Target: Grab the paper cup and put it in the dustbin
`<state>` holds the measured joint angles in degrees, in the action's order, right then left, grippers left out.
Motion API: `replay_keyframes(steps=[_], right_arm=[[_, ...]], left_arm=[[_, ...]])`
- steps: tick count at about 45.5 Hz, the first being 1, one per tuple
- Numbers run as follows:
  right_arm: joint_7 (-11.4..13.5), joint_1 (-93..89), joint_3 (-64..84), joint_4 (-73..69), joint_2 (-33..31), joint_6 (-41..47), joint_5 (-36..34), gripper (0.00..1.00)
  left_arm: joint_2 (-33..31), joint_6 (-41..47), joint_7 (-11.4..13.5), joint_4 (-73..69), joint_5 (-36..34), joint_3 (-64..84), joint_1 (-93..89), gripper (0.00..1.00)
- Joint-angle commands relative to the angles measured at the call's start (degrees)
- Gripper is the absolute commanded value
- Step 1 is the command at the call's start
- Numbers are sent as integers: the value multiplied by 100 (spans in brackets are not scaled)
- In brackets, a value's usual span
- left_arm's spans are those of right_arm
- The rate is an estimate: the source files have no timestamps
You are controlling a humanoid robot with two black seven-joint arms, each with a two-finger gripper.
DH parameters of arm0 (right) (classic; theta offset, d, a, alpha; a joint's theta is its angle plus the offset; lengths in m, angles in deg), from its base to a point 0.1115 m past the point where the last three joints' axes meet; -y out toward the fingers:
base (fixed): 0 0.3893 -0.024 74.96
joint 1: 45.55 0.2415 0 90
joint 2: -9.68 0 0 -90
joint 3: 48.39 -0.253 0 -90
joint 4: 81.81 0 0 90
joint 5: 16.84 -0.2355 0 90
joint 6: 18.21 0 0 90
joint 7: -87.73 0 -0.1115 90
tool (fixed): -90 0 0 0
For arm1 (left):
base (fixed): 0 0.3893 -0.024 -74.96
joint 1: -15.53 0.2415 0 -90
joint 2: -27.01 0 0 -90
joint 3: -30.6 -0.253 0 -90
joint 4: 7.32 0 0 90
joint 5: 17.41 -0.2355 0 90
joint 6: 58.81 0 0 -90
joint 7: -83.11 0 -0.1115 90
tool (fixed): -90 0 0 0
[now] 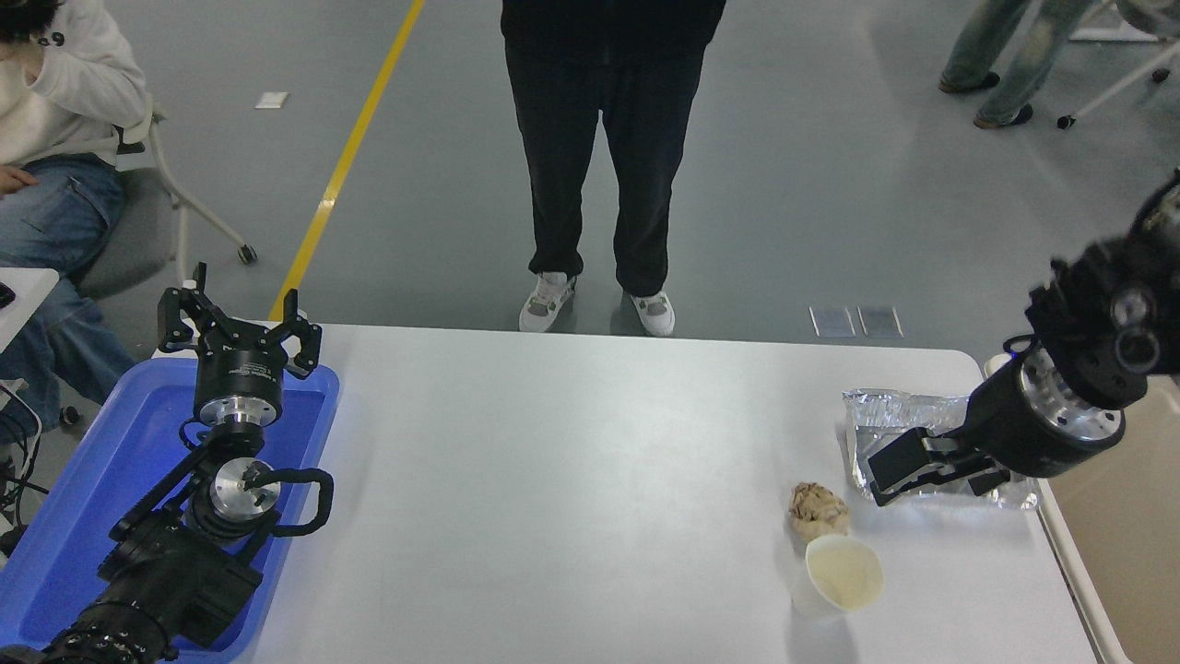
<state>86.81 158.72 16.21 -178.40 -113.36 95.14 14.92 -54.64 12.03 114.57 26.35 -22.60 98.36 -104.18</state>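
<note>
The paper cup (839, 576) stands upright near the table's front right, white with a cream inside. My right gripper (933, 472) is open and empty, well above the silver foil tray (883, 415), a little behind and to the right of the cup and apart from it. The dustbin (1125, 535) is a beige tub beside the table's right edge, only partly in view. My left gripper (238, 323) is open and parked over the blue tray (111, 461) at the lower left.
A crumpled brown paper ball (818, 510) lies just behind the cup, almost touching it. A person in black trousers (604, 138) stands at the far side. Another person sits at the top left.
</note>
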Motion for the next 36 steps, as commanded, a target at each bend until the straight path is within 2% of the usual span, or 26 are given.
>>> replay_keyframes(steps=[1, 36], right_arm=[[-14, -1467, -579, 482, -115, -428, 533, 100], [-14, -3174, -1503, 1529, 104, -859, 832, 100]], left_arm=[[0, 0, 0, 0, 1, 0, 0, 99], [0, 0, 0, 0, 1, 0, 0, 99]])
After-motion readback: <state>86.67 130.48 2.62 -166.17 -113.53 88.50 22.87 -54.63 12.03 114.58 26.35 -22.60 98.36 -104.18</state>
